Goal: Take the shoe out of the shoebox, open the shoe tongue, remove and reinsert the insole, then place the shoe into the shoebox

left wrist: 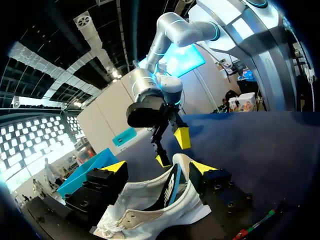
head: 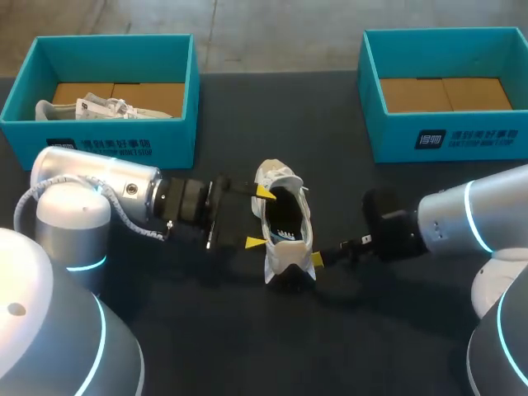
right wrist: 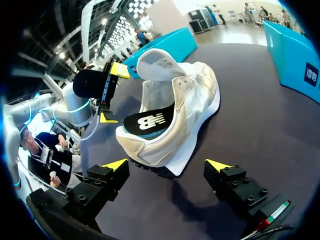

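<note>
Two sets of fingers flank the shoe (head: 289, 247) on the desk (head: 247, 346): the left fingers (head: 264, 192) straddle it from 9 o'clock, wide and unclamped; the right fingers (right wrist: 116, 165) gape empty at 4 o'clock. Tugging the insole (right wrist: 147, 122) could drag the unpinned shoe along

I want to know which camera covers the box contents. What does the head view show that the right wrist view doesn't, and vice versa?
Only the head view: a second white shoe lying in the left teal shoebox, and the right teal shoebox holding only its cardboard floor. Only the right wrist view: both yellow tips of the right gripper, open, short of the white sneaker. Both: that sneaker on the dark table, with the left gripper at it.
</note>
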